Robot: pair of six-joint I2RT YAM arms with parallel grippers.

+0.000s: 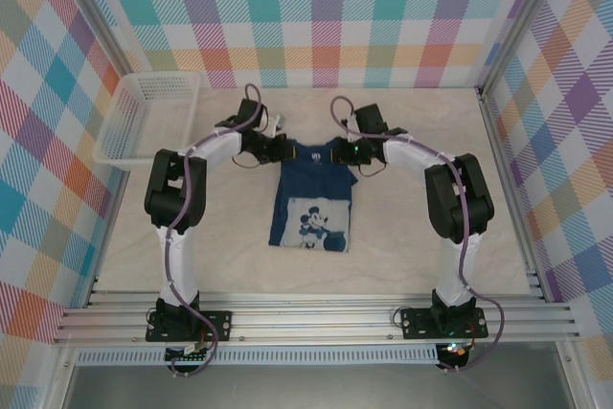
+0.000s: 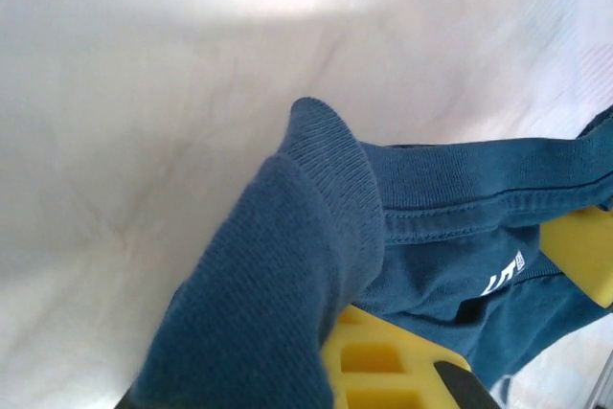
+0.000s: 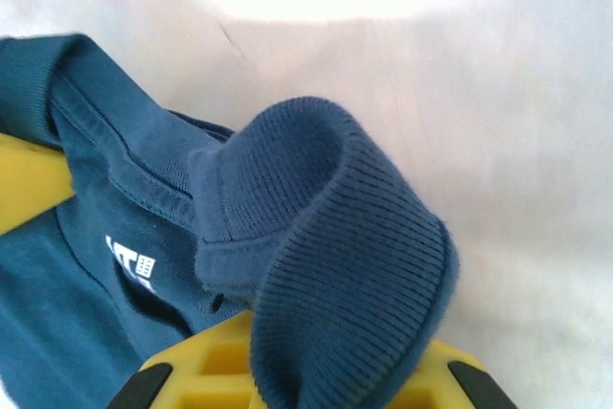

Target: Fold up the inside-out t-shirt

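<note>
Both hands closed on the collar end of the t-shirt.

The left hand (image 1: 280,148) was clamped on the navy t-shirt (image 1: 311,203) at the left of its neck, with ribbed cloth bunched over one of its yellow fingers (image 2: 383,363) in the left wrist view. The right hand (image 1: 343,150) gripped the same garment at the right of the neck, where the ribbed neckband (image 3: 345,237) curled over its lower finger. A small white label mark (image 3: 129,261) showed inside the collar between the two grips. The shirt lay as a narrow column at the middle of the desk (image 1: 431,237), collar at the far end and a pale cartoon print (image 1: 314,220) at the near end. A white mesh basket (image 1: 124,122) sat at the far left corner, well apart from the shirt.
</note>
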